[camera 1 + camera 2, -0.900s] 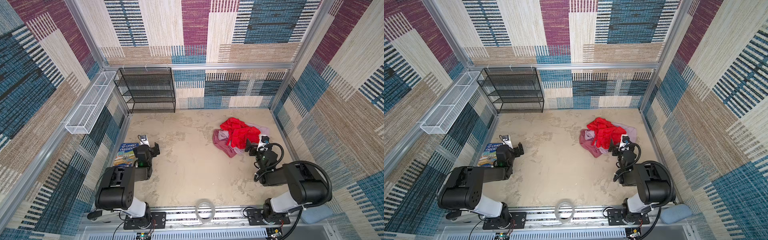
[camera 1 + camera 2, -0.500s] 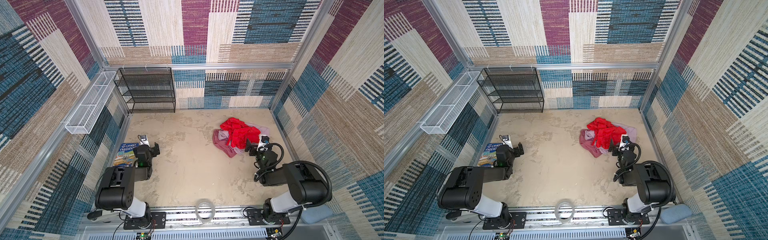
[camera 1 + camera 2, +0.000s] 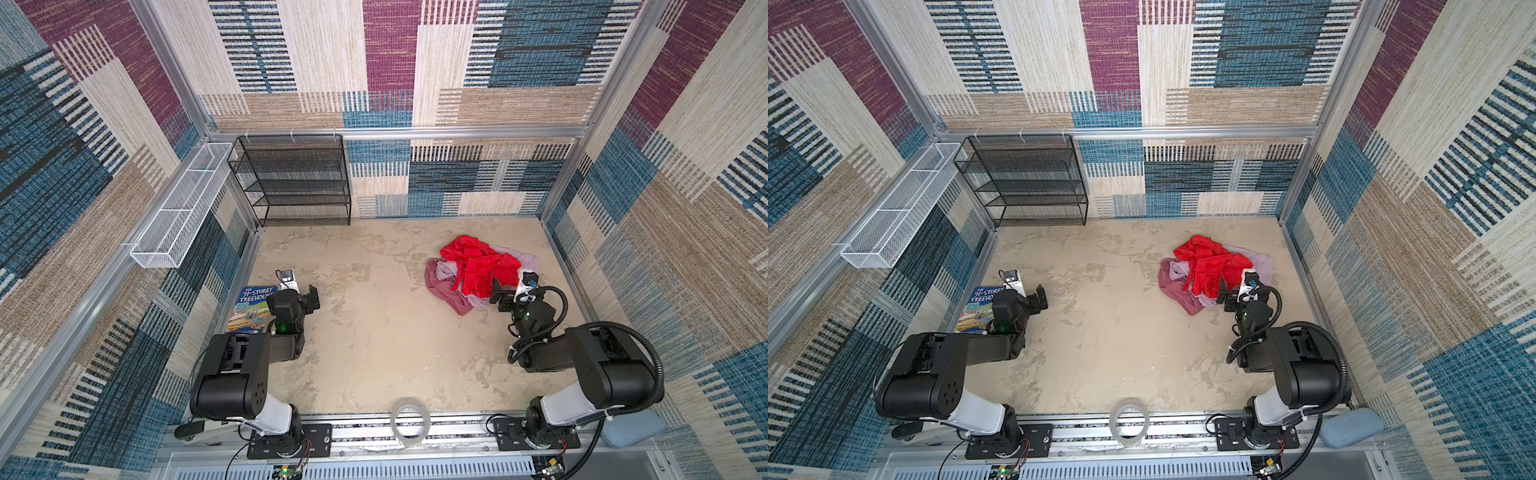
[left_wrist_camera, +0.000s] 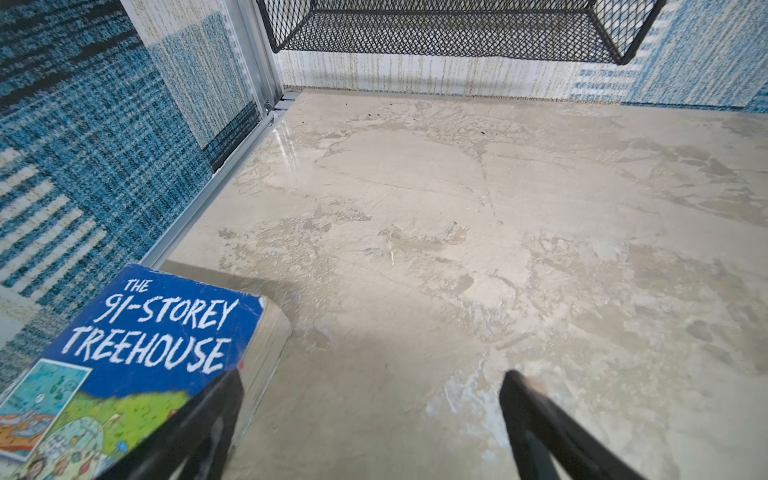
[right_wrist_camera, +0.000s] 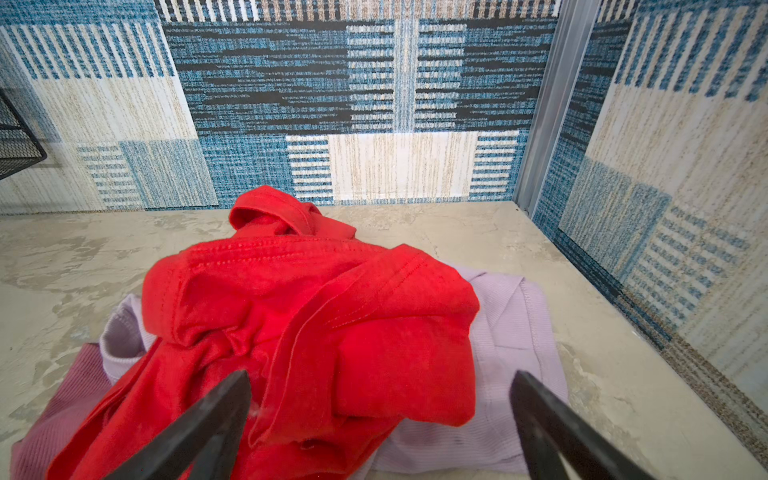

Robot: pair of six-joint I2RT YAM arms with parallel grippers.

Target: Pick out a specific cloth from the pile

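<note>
1. Progress: the task looks to be at its start. The cloth [image 3: 445, 291] lies in the pile [image 3: 478, 272], and no part of it is lifted or gripped.
2. Cloth position: it is in the low layer of the pile and shows only along the pile's edge that faces the left arm. The red cloth [image 5: 311, 316] covers much of the pile, and the lilac cloth [image 5: 513, 332] overlaps the cloth too.
3. Right gripper [image 5: 380, 376]: it is at the near edge of the pile with jaws wide and holds nothing. It points across the red cloth (contact with the fabric cannot be told).
4. Left gripper [image 4: 372, 376]: it is well apart from the pile, as is the book [image 4: 145, 332]. Its jaws are wide and hold nothing.
5. Steps left (all of them):
   - reach the exposed edge of the cloth;
   - close on the cloth alone;
   - draw it clear of the pile.
6. Note: the right gripper faces the red cloth, so it probably needs to shift toward the exposed edge first.
</note>
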